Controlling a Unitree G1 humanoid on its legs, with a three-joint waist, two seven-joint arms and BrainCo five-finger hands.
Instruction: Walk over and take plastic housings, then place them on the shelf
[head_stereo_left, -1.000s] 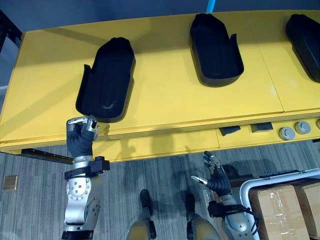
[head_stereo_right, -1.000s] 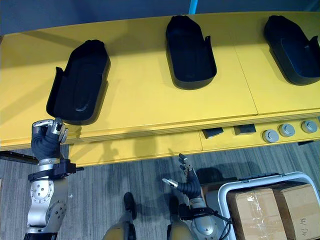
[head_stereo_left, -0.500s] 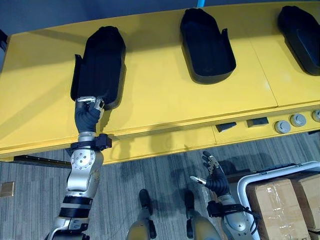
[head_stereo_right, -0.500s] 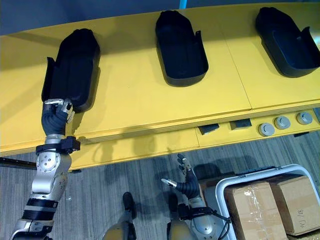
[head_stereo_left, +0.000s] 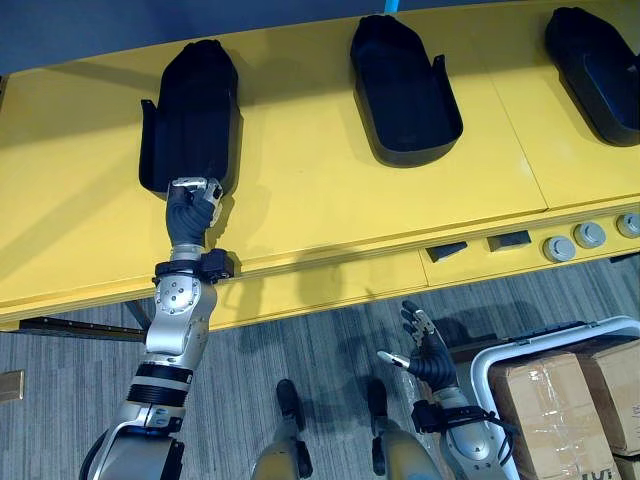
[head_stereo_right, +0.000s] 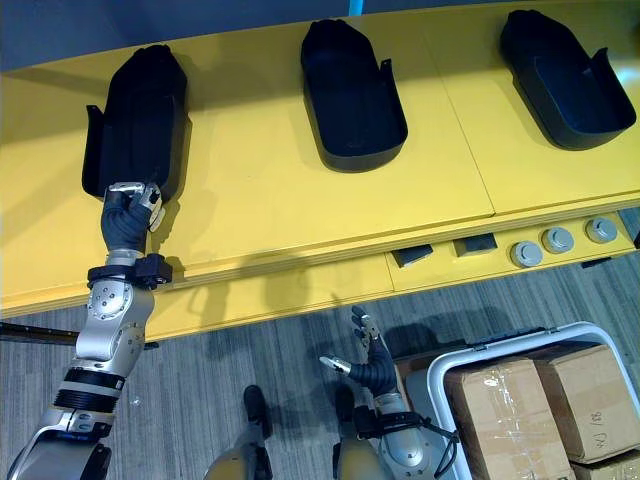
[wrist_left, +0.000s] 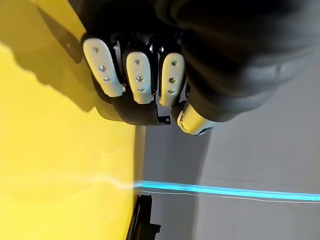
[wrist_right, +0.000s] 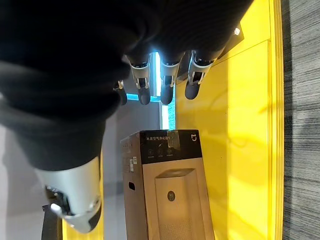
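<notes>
Three black plastic housings lie on the yellow table (head_stereo_left: 320, 200): one on the left (head_stereo_left: 195, 110), one in the middle (head_stereo_left: 403, 90), one at the far right (head_stereo_left: 595, 55). My left hand (head_stereo_left: 193, 200) reaches over the table's front edge and pushes against the near end of the left housing. In the left wrist view its fingers (wrist_left: 137, 75) curl over the dark rim. My right hand (head_stereo_left: 425, 350) hangs low over the floor, away from the table, with its fingers (wrist_right: 167, 75) spread straight and nothing in it.
Round grey objects and dark objects sit on a lower yellow shelf at the right. A white cart (head_stereo_left: 500, 365) with cardboard boxes (head_stereo_left: 570, 390) stands on the floor at lower right. A blue-grey wall runs behind the table.
My left arm has stretched forward and the left housing has slid farther onto the table, turning straighter. The camera has shifted a little. The right hand has stayed put.
</notes>
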